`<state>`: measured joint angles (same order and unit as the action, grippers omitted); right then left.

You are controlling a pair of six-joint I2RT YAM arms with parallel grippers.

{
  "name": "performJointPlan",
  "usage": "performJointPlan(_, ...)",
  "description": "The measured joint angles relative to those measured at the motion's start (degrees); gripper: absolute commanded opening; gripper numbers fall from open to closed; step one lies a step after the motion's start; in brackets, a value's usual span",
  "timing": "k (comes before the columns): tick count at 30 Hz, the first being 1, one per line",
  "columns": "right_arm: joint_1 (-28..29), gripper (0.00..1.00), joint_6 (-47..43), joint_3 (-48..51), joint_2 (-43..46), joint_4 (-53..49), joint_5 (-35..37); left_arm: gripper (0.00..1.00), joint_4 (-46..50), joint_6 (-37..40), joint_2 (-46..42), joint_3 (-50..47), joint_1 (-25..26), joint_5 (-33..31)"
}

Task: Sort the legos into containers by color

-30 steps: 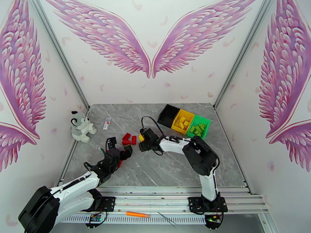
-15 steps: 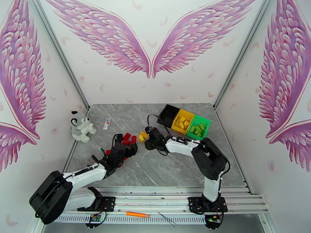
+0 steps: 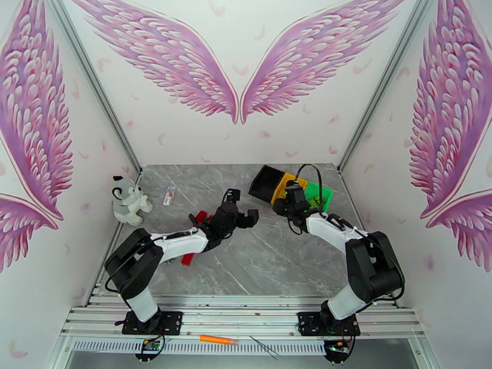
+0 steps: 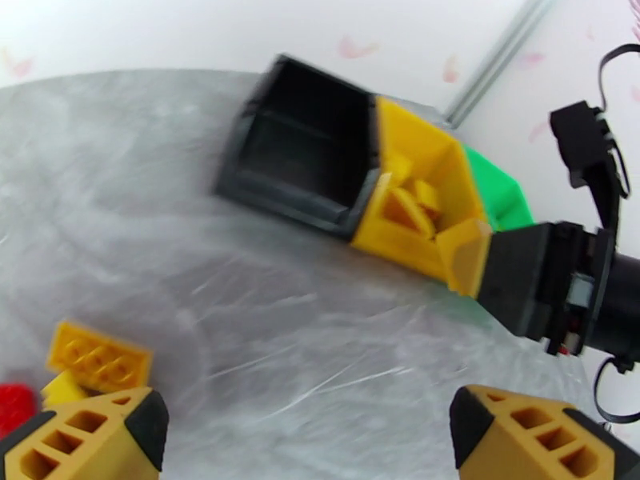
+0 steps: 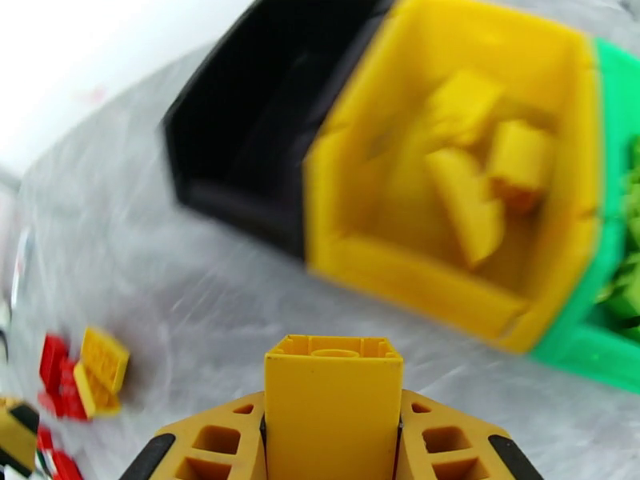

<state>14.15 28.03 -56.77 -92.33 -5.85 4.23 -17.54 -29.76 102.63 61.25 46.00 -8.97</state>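
My right gripper (image 5: pixel 334 446) is shut on a yellow lego (image 5: pixel 334 394) held upright, just short of the yellow container (image 5: pixel 400 286), which has several yellow legos in it. In the top view the right gripper (image 3: pixel 294 198) hangs at the yellow container (image 3: pixel 283 178), between the black one (image 3: pixel 264 182) and the green one (image 3: pixel 325 193). My left gripper (image 3: pixel 241 205) is open and holds nothing, right of the red legos (image 3: pixel 200 217). Its fingers (image 4: pixel 88 434) frame the table, with a yellow lego (image 4: pixel 100 358) at the lower left. Red and yellow legos (image 5: pixel 80 370) lie together on the table.
A grey-white plush dog (image 3: pixel 128 201) sits at the left edge, with a small white-and-orange tube (image 3: pixel 169 195) beside it. One more red lego (image 3: pixel 187 259) lies under the left arm. The black container (image 4: pixel 304 154) looks to have nothing in it. An orange tool (image 3: pixel 218 339) lies on the front rail.
The right gripper closed on a yellow lego and carried it right, up to the yellow container. The left arm swung forward and right, past the red legos, staying open.
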Motion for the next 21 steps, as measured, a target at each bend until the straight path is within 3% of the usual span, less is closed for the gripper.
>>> performJointPlan(4,-3.5,0.41,1.1,-6.5,-2.8,-1.6,0.6,0.98,1.6,2.0,3.9,8.4,1.8,1.1)
performJointPlan(8,-5.8,0.65,1.4,-15.8,-8.2,-3.4,0.6,0.98,2.3,3.2,4.2,10.7,2.4,1.7)
performJointPlan(13,-6.3,0.75,1.1,-21.1,-11.8,-5.4,0.5,0.99,2.9,4.3,3.7,9.2,2.2,0.9)
performJointPlan(21,-3.4,0.81,-0.1,-15.0,-8.5,-3.7,-3.4,0.99,3.0,3.9,-4.3,-3.5,0.1,-3.1)
